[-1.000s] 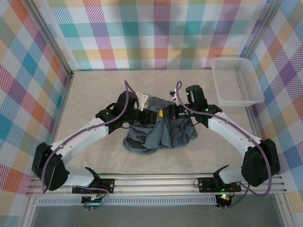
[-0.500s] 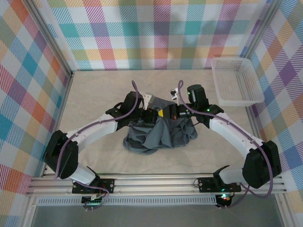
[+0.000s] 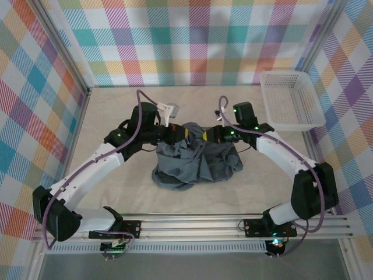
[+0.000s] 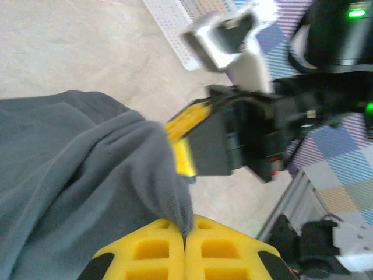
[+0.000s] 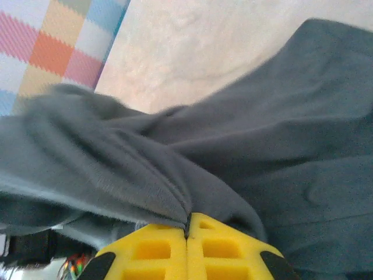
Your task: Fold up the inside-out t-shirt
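left tool (image 4: 185, 235) clamped on inside-out t-shirt (image 3: 196, 164) edge | right tool (image 5: 187, 224) clamped on adjacent fold | shirt bunched mid-surface (image 3: 192, 199), top edge raised, probably to spread it

Matt wrinkly cloth t-shirt (image 3: 198, 163); matt yellow plastic left claw (image 4: 185, 233) pads (image 4: 152, 252); white plastic lattice basket (image 3: 282, 72)

The t-shirt (image 3: 198, 163) lies on the table (image 3: 134, 195); basket (image 3: 293, 124) apparently back-right.

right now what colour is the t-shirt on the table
The t-shirt is dark slate grey, clearest in the right wrist view.
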Motion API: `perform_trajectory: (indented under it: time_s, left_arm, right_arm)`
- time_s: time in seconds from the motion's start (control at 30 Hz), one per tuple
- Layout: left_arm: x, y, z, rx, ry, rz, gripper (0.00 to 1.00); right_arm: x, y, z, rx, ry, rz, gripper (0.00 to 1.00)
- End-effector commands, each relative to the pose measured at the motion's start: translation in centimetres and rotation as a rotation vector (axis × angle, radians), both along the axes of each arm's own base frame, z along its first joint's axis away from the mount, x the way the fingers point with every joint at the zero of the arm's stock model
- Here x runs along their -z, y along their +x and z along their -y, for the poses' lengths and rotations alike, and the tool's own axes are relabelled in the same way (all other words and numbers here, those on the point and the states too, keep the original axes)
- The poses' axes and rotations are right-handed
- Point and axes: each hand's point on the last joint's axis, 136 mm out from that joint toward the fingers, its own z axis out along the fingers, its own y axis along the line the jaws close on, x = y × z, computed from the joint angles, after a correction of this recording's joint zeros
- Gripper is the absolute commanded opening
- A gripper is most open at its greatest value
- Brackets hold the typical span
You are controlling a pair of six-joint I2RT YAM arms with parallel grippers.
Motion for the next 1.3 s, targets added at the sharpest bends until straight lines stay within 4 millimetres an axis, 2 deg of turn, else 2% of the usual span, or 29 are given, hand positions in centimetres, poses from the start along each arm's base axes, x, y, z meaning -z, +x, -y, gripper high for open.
perform_trajectory:
  time_s: [0.0, 0.07, 0.1, 0.17, 0.23, 0.33, 0.4, 0.43, 0.5, 0.57, 0.6, 0.67, 0.73, 0.83, 0.93, 1.0, 1.1, 1.17, 1.23, 1.27]
  left_arm:
    - [-0.5, -2.0, -1.0, 0.032, 0.038, -0.06, 0.0]
    - [0.3, -1.6, -1.5, 0.003, 0.063, -0.061, 0.0]
    - [0.5, -1.6, -1.5, 0.001, 0.063, -0.063, 0.0]
    - [0.7, -1.5, -1.1, 0.008, 0.055, -0.074, 0.0]
    - [0.8, -1.2, -0.8, 0.011, 0.05, -0.077, 0.0]
    - [0.9, -0.8, -0.6, 0.012, 0.057, -0.08, 0.0]
    - [1.0, -0.6, -0.4, 0.016, 0.062, -0.084, 0.0]
    - [0.9, -0.5, -0.3, 0.016, 0.062, -0.084, 0.0]
    - [0.9, -0.4, -0.2, 0.016, 0.062, -0.084, 0.0]
    - [0.9, -0.3, -0.3, 0.01, 0.065, -0.082, 0.0]
    - [0.9, -0.4, -0.3, 0.011, 0.065, -0.082, 0.0]
    - [0.7, -0.5, -0.4, 0.014, 0.058, -0.081, 0.0]
    - [0.7, -0.7, -0.5, 0.012, 0.058, -0.081, 0.0]
    - [1.0, -0.7, -0.9, -0.001, 0.074, -0.08, 0.0]
    - [1.7, -0.6, -2.0, -0.042, 0.132, -0.084, 0.0]
    - [2.4, -0.2, -3.4, -0.111, 0.185, -0.096, 0.01]
    - [2.5, -0.2, -3.8, -0.13, 0.177, -0.1, 0.09]
    - [2.5, -0.1, -3.9, -0.138, 0.176, -0.098, 0.12]
    - [2.6, 0.1, -4.2, -0.147, 0.193, -0.097, 0.13]
    - [2.8, 0.3, -4.4, -0.154, 0.2, -0.099, 0.12]
  right_arm:
    - [-2.0, 0.0, -0.1, 0.006, 0.066, 0.02, 0.22]
    - [-4.5, 0.4, 0.8, 0.085, 0.073, 0.122, 0.37]
    - [-5.5, 0.5, 1.6, 0.142, 0.069, 0.167, 0.41]
    - [-6.7, 0.1, 2.6, 0.218, 0.064, 0.256, 0.44]
    - [-7.5, -1.5, 2.2, 0.233, 0.047, 0.379, 0.47]
    - [-6.8, -3.4, 0.6, 0.231, -0.009, 0.395, 0.51]
    - [-5.5, -2.8, 1.1, 0.37, -0.104, 0.289, 0.54]
    - [-5.3, -2.8, 0.7, 0.379, -0.115, 0.283, 0.56]
    - [-4.7, -3.1, -1.1, 0.344, -0.158, 0.381, 0.63]
    - [-4.1, -3.1, -2.0, 0.317, -0.227, 0.502, 0.7]
    - [-3.5, -2.6, -1.8, 0.329, -0.28, 0.539, 0.72]
    - [-2.8, -0.7, 0.1, 0.426, -0.415, 0.587, 0.73]
    - [-3.9, 1.1, 1.9, 0.524, -0.54, 0.673, 0.73]
    - [-5.3, 3.1, 2.7, 0.55, -0.653, 0.836, 0.71]
    - [-5.7, 3.8, 3.1, 0.521, -0.719, 0.871, 0.68]
    - [-5.2, 3.7, 3.9, 0.504, -0.744, 0.842, 0.63]
    - [-3.1, 2.9, 4.1, 0.415, -0.667, 0.699, 0.54]
    - [-1.8, 2.3, 4.1, 0.357, -0.561, 0.557, 0.41]
    - [-0.8, 2.0, 3.9, 0.319, -0.439, 0.397, 0.17]
    - [-0.5, 1.8, 3.7, 0.299, -0.398, 0.343, 0.1]
